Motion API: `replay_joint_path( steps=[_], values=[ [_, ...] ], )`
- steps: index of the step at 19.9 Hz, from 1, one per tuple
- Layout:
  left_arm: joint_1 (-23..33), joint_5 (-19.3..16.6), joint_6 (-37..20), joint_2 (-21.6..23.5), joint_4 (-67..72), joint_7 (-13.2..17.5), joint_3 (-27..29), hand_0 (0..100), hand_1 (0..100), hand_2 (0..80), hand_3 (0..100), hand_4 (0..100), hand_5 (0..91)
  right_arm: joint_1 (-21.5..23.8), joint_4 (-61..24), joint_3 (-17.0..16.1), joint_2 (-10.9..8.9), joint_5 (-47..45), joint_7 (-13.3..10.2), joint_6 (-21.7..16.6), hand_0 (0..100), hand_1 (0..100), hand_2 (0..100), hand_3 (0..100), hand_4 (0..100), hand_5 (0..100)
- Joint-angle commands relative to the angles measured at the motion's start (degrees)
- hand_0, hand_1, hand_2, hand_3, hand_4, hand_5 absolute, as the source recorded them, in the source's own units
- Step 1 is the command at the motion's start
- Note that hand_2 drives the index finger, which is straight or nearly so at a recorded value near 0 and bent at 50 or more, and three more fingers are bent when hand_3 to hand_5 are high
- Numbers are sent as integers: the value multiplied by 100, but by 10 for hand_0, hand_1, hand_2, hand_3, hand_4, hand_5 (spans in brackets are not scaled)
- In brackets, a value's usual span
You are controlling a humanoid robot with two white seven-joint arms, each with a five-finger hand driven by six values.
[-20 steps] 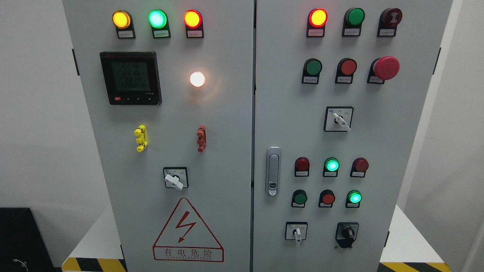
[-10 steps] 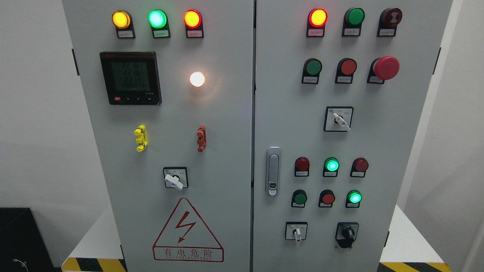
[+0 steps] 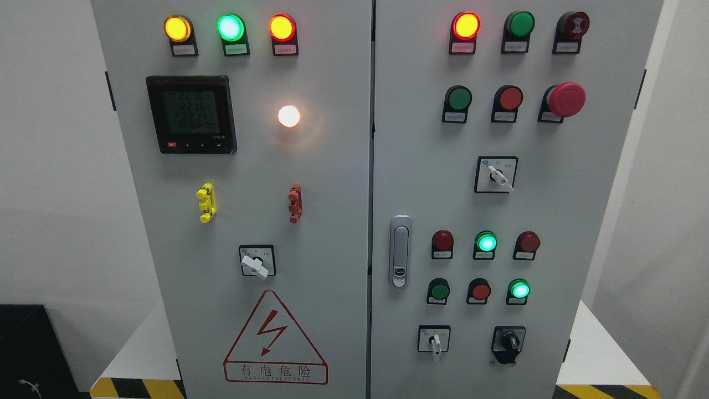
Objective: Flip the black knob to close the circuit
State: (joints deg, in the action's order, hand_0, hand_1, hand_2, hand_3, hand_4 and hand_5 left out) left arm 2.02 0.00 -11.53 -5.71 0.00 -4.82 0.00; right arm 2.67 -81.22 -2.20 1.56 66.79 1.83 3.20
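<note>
Sitting low on the right door (image 3: pixel 581 221), black knob (image 3: pixel 508 343) nears its bottom edge.

head view: one camera up high on the robot's head | looks straight at the grey cabinet (image 3: pixel 332 166) and a bit down | close, both doors fill the picture | walls peek at both sides

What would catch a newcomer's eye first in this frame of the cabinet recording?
Probably the glowing white lamp mid-left door, beside the dark digital meter, and the lit amber, green and red lights along the top. Next, the big red mushroom button on the upper right door. The black knob sits low at bottom right; no robot hand shows.
</note>
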Motion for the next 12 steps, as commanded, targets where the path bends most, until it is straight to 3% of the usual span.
replay_joint_path(
  steps=[1, 9, 12],
  values=[
    [0, -123, 2, 0, 123, -1, -114, 0, 0, 0, 0, 0, 0, -74, -974, -88, 117, 273, 45, 146, 0, 0, 739, 947, 771, 736],
    [0, -123, 2, 0, 123, -1, -114, 0, 0, 0, 0, 0, 0, -443, -1088, -158, 117, 378, 63, 498, 0, 0, 747, 947, 776, 739],
    [0, -123, 2, 0, 123, -1, -114, 0, 0, 0, 0, 0, 0, -583, -1141, -333, 117, 650, 63, 533, 0, 0, 747, 949, 777, 740]
  ],
)
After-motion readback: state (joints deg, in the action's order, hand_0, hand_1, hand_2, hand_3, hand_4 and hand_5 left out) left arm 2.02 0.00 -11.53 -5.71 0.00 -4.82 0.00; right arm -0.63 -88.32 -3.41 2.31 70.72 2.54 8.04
